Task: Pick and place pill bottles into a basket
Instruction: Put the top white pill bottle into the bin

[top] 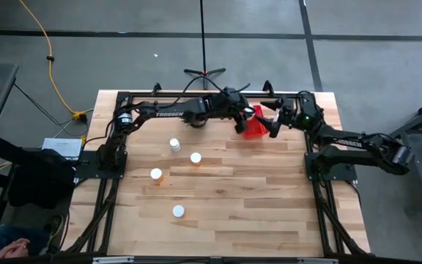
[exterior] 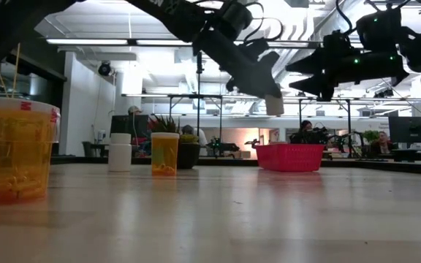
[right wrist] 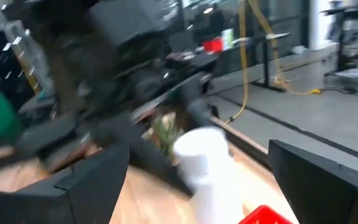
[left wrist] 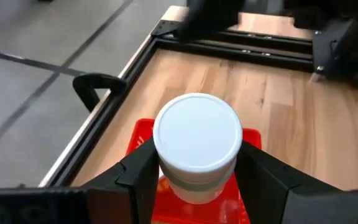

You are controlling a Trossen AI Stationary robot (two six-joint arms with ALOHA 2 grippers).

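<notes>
The red basket (top: 255,129) stands at the table's far side, right of the middle; it also shows in the low view (exterior: 291,157). My left gripper (top: 242,119) is shut on a pill bottle (left wrist: 197,140) over the basket. In the low view this bottle (exterior: 274,104) hangs clear above the basket. My right gripper (top: 269,125) is open and empty, held in the air just right of the basket. Several more pill bottles stand upright on their bases on the table: (top: 174,144), (top: 195,158), (top: 156,174), (top: 178,211). My left gripper pinches the bottle between its two fingers (left wrist: 143,175), which stand on opposite sides of it just below the white cap's top (left wrist: 194,182). The gripper slants down from the table's left. The bottle is lifted clear over the basket's open top (left wrist: 143,132).
A dark metal frame (top: 196,95) runs along the table's far edge behind the basket. A small potted plant (exterior: 188,150) shows beyond the bottles in the low view. Bare wood (top: 269,198) lies at the near right.
</notes>
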